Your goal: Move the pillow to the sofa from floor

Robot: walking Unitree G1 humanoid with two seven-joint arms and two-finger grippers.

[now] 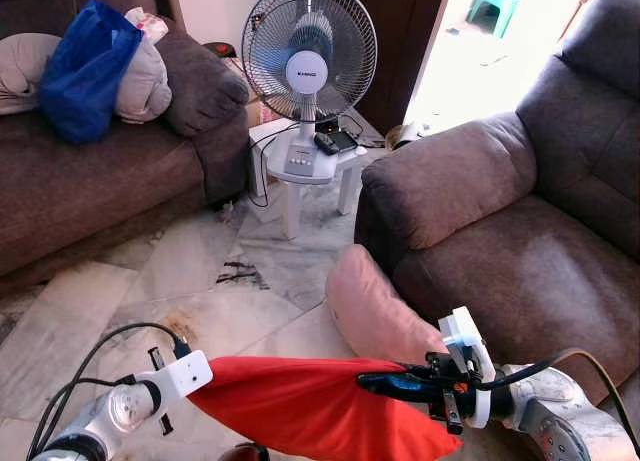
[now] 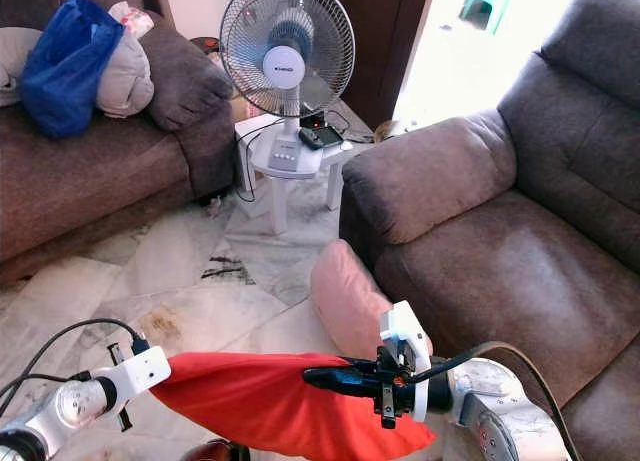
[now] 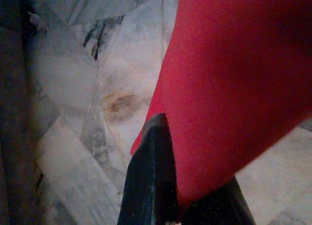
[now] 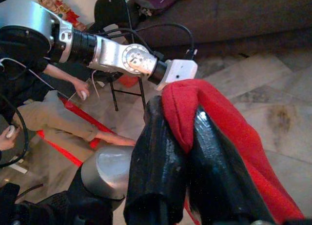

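Observation:
A red pillow (image 1: 300,401) hangs above the marble floor, stretched between my two grippers. My left gripper (image 1: 200,389) is shut on its left corner; in the left wrist view the red cloth (image 3: 234,88) is pinched between the black fingers (image 3: 151,176). My right gripper (image 1: 385,383) is shut on the right end, where the fabric (image 4: 195,108) bunches between its fingers (image 4: 156,152). A pink pillow (image 1: 375,311) leans on the floor against the front of the brown sofa (image 1: 520,261) on my right.
A second brown sofa (image 1: 100,181) at the left holds a blue bag (image 1: 85,71) and grey cushions. A table fan (image 1: 308,56) stands on a white stool (image 1: 300,171) between the sofas. A person (image 4: 48,112) sits behind me.

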